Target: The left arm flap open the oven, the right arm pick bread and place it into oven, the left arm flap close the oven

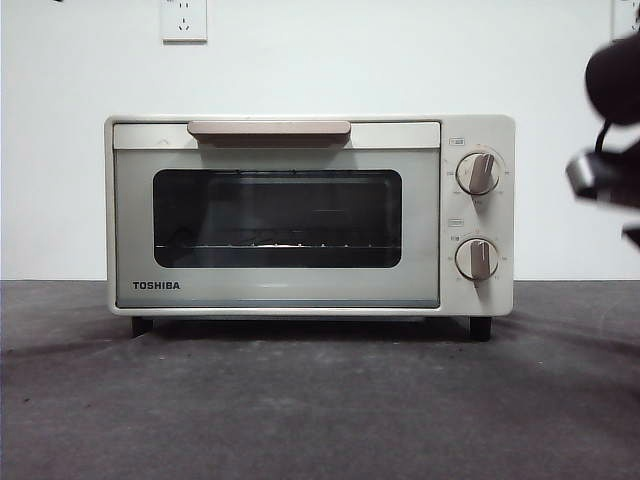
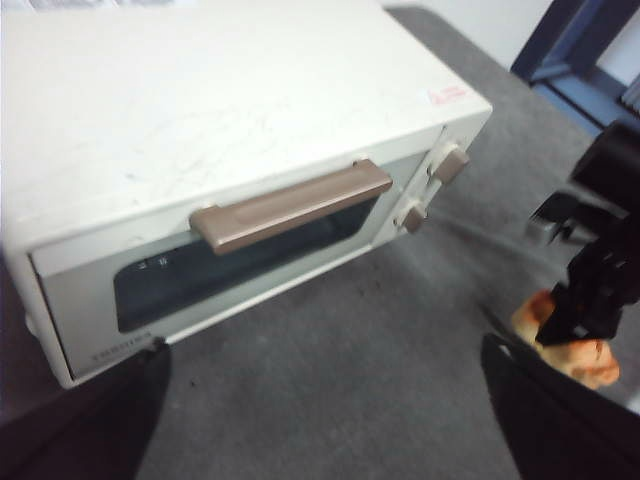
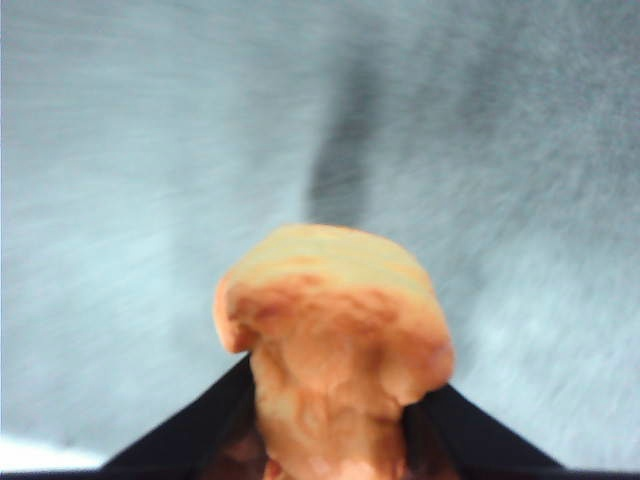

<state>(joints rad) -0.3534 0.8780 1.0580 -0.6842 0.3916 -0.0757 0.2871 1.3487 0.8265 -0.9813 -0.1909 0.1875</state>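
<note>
The cream-white oven (image 1: 300, 215) stands mid-table with its door shut and its beige handle (image 1: 268, 130) up. From above, the left wrist view looks down on the oven (image 2: 220, 110) and its handle (image 2: 290, 205). My left gripper (image 2: 320, 350) hovers open in front of the door, its jaws wide apart and holding nothing. My right gripper (image 3: 335, 440) is shut on the golden-orange bread (image 3: 330, 320). That gripper (image 2: 590, 290) holds the bread (image 2: 575, 355) above the table, to the right of the oven's knob side. Only dark parts of the right arm (image 1: 612, 120) show at the front view's right edge.
Grey mat (image 1: 300, 400) covers the table in front of the oven. Two beige knobs (image 1: 478, 173) sit on the oven's right panel. A white wall with a socket (image 1: 184, 20) lies behind. Blue framing (image 2: 580, 50) stands beyond the mat's far edge.
</note>
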